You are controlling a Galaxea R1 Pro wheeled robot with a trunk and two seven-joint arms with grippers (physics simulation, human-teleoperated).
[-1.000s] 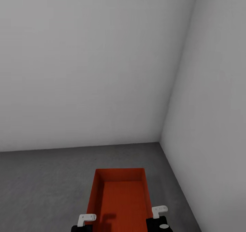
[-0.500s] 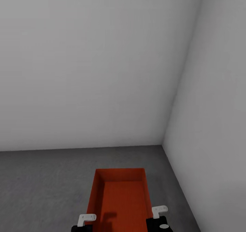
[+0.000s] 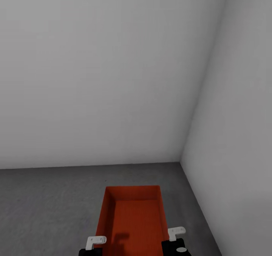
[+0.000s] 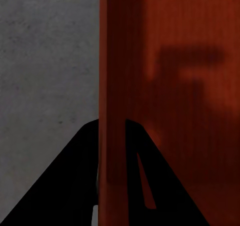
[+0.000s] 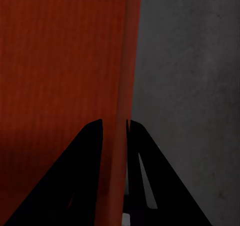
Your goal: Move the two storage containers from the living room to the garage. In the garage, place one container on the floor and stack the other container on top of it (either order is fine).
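One orange-red storage container (image 3: 134,218) hangs in front of me at the bottom of the head view, above the dark grey garage floor (image 3: 49,203). My left gripper (image 4: 112,136) is shut on the container's left wall (image 4: 112,86), one black finger on each side. Over on the opposite side, my right gripper (image 5: 114,131) is shut on the right wall (image 5: 125,76) in the same way. In the head view the white wrist parts of the left arm (image 3: 96,241) and the right arm (image 3: 176,232) flank the bin. Its ribbed bottom holds nothing.
A pale grey wall (image 3: 94,78) stands ahead and another pale grey wall (image 3: 238,135) closes the right side; they meet in a corner (image 3: 181,161) just beyond the container. Concrete floor stretches to the left.
The view has shifted a little: the wall corner and the floor line sit slightly further right and lower. The container and both arms keep their place in the picture.
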